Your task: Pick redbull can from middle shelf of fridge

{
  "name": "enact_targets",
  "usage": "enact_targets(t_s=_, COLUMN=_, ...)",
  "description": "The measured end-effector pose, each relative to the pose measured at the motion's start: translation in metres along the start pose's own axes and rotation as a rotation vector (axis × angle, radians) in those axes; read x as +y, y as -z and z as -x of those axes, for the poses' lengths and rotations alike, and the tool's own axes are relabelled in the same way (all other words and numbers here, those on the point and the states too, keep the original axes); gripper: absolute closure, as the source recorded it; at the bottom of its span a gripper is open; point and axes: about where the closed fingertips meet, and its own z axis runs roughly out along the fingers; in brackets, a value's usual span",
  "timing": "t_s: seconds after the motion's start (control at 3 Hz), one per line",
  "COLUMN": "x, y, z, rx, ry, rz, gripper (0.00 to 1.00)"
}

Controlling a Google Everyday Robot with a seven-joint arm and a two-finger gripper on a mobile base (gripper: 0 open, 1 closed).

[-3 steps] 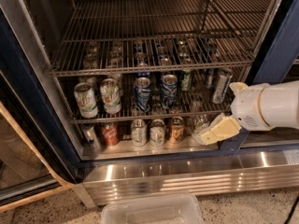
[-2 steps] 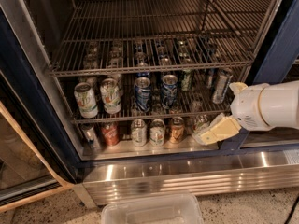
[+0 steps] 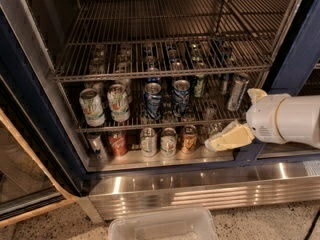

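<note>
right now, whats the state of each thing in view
fridge: door open
redbull can: upright, right end of the middle shelf, not gripped
gripper: low at the fridge front, below the redbull can, apart from it
blue cans: upright, centre of the middle shelf
white-green cans: upright, left end of the middle shelf
bottom cans: upright on the fridge floor
bin: on the ground before the fridge

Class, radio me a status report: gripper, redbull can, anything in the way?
Gripper low at fridge front right, below redbull can, not touching. Can upright at right end of middle shelf. Dark can to its left, apart.
</note>
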Motion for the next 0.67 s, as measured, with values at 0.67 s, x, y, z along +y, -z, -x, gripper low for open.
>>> enact_targets(t_s=0.67, x=-0.006, y=-0.0134, z=-0.0077, rx=-0.137, ry=-0.13, rz=-0.087, gripper=0.0)
